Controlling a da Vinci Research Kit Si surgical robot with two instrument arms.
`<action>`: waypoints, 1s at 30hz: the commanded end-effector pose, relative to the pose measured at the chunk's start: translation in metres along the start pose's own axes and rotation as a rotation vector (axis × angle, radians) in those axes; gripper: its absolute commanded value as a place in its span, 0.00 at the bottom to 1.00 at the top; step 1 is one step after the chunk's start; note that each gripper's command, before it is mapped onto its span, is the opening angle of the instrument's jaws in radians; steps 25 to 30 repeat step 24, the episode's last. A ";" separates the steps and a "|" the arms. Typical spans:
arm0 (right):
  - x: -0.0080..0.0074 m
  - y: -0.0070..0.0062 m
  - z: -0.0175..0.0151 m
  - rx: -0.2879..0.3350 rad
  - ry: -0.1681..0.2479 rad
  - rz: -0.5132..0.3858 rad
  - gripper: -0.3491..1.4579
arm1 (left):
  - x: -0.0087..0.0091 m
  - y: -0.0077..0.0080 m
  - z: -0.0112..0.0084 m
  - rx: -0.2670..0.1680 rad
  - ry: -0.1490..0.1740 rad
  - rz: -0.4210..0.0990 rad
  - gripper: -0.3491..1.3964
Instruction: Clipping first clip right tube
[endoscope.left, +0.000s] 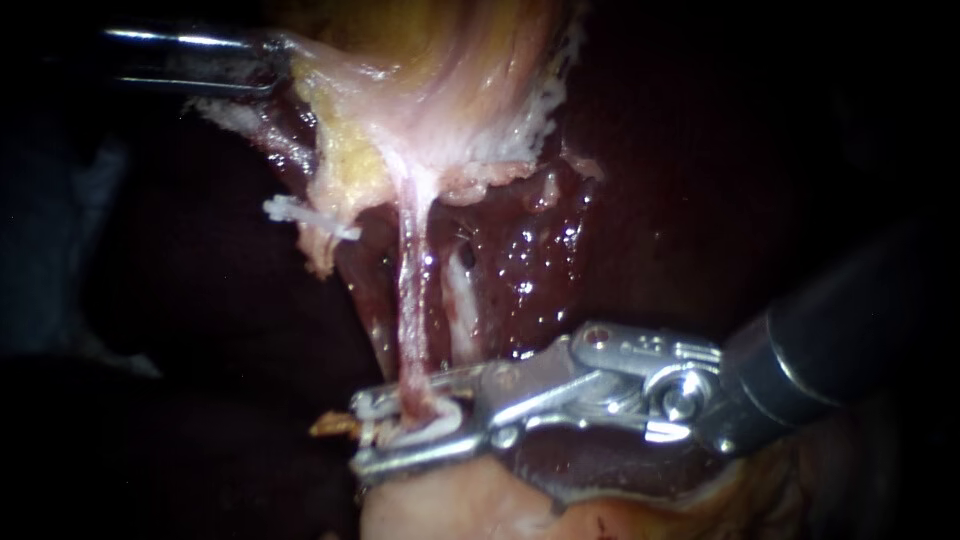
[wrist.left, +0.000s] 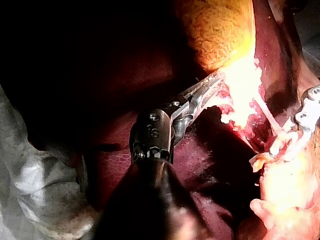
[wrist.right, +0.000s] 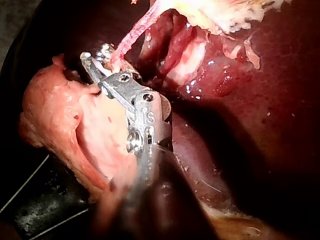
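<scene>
Tube (endoscope.left: 412, 300), thin and pink, runs taut from the gallbladder (endoscope.left: 450, 90) at the top of the endoscope view down to the jaws of the right instrument (endoscope.left: 365, 435). The right instrument enters from the right edge with its shaft angled down toward the centre. Its 2 jaws stand 1 on each side of the tube's lower end. A white clip (endoscope.left: 432, 427) sits between them, gripped by both jaws, and straddles the tube at that point; the jaws stand apart by the width of the clip. A paler strand (endoscope.left: 462, 300) lies just beside the tube against the dark, wet liver (endoscope.left: 520, 270). A pale tissue mound (endoscope.left: 450, 500) lies directly under the lower jaw. In the right wrist view the right instrument (wrist.right: 95, 62) meets the foot of the tube (wrist.right: 132, 32), with the pale tissue mound (wrist.right: 100, 130) beside its shaft. The left instrument (endoscope.left: 278, 62) enters from the upper left, and its jaws are clamped on the edge of the gallbladder. In the left wrist view the left instrument (wrist.left: 215, 85) has its jaws set into brightly lit tissue, well apart from the right instrument (wrist.left: 287, 142).
</scene>
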 end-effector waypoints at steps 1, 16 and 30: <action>0.0000 0.0000 -0.0001 -0.004 0.002 0.011 0.11 | 0.0000 0.0000 0.0000 0.000 0.000 0.001 0.00; -0.0004 -0.0001 -0.0003 -0.030 -0.001 0.157 0.00 | 0.0000 0.0000 0.0001 0.000 0.000 0.001 0.00; -0.0005 -0.0001 -0.0004 -0.029 -0.001 0.157 0.00 | 0.0000 0.0000 0.0001 0.000 0.000 0.001 0.00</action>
